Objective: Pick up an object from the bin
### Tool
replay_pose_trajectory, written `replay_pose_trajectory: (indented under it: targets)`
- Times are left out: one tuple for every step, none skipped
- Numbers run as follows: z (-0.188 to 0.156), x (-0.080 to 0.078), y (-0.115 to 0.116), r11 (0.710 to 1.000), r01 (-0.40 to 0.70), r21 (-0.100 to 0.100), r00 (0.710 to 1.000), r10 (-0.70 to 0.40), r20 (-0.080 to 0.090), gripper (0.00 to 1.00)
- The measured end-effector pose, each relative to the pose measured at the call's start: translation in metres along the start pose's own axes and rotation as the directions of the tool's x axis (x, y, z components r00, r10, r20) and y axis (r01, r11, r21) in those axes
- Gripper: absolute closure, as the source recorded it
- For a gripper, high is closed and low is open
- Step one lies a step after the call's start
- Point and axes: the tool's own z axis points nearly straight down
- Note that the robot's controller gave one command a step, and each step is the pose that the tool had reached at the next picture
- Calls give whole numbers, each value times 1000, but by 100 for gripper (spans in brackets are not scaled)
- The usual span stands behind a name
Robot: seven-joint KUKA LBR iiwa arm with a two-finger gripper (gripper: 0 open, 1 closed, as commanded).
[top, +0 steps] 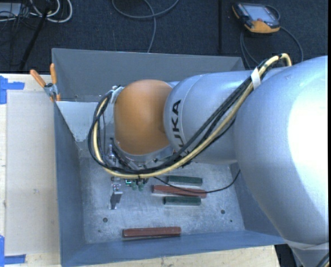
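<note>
Beyond the left end of the lone brown bar (152,233): the gripper (116,196) hangs under the arm's orange cover (140,115), low over bare floor of the bin (70,204).
Tool state: cannot tell whether it is spread or pressed together; nothing is seen pinched in it.
Lone brown bar: lies flat along the bin's near wall, well apart from the gripper.
Three bars: a green bar (184,180), a red-brown bar (179,191) and a dark green bar (182,201) lie flat and roughly parallel, close together, farther into the bin than the lone brown bar and over its right end; they are the things nearest the gripper, just to its side.
Likely target: not settled, since the gripper is over none of them.
Risk, empty grasp: closing here would likely catch only floor.
Risk, flat bars: all are thin and lie flat, so a grip could slide off the top.
Risk, crowding: going for one of the three may shove its neighbours.
Risk, cables (210,132): they droop near the three bars and might drag one.
</note>
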Motion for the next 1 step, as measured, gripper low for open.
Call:
replay_pose_trajectory:
  targets:
    - [-4,-2,-1,1000,-3,-2,1000,3,7,0]
